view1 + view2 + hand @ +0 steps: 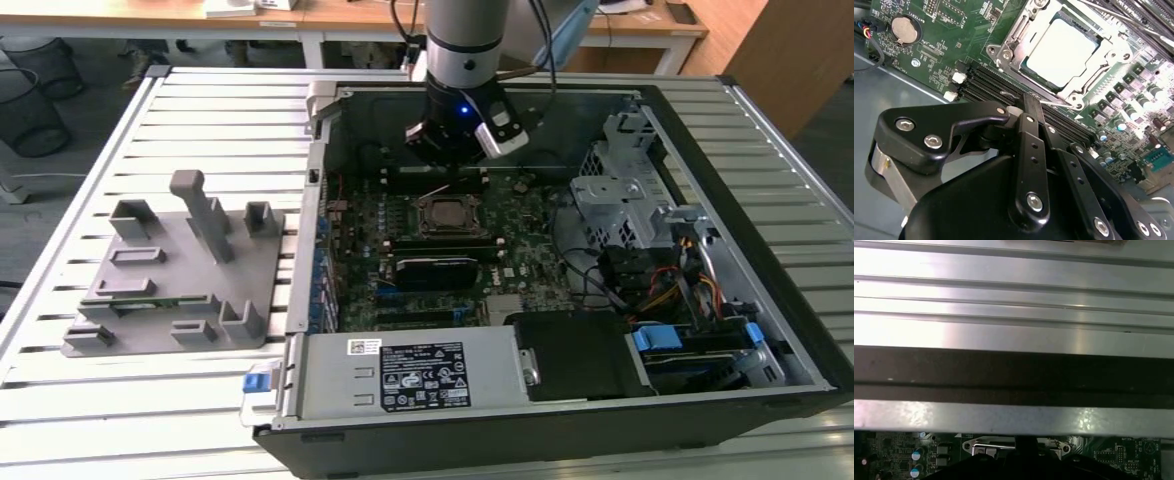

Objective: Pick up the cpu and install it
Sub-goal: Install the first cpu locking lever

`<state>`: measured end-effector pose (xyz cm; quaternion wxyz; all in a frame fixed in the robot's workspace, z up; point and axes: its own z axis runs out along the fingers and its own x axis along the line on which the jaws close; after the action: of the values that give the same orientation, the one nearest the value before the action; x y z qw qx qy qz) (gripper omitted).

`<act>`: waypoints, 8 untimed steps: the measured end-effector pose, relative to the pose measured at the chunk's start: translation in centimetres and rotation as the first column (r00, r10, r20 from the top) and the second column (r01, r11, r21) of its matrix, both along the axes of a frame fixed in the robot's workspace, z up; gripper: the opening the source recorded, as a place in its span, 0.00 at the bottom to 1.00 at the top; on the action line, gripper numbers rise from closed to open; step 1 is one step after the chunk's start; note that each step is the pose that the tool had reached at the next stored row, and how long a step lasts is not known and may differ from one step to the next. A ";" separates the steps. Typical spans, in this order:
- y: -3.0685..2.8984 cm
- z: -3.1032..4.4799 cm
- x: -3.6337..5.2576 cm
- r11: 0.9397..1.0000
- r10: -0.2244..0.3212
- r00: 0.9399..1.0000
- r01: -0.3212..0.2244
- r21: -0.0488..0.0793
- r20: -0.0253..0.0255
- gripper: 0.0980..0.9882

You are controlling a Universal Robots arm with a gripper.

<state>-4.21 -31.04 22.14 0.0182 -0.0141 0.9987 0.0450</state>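
Exterior view: one gripper (pixel 447 160) hangs over the open computer case (pixel 747 330) at upper centre, just above the one cpu (pixel 443 213) seated in its socket. One grey fixture (pixel 174 270) sits at left. Second wrist view: its fingers (pixel 1026 112) are pressed together, holding nothing, beside the cpu (pixel 1060 52).

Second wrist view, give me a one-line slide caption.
The cpu sits in the motherboard socket, its metal frame around it, with the shut gripper just beside the socket.
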 end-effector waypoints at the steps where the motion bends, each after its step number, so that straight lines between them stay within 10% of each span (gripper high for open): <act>1: 0.01 -0.06 0.05 1.000 0.000 1.000 0.000 0.000 0.000 0.01; 8: 0.04 -0.52 0.48 1.000 0.001 1.000 -0.001 0.000 0.000 0.01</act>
<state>-3.73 -31.00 21.62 0.0182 -0.0143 0.9987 0.0450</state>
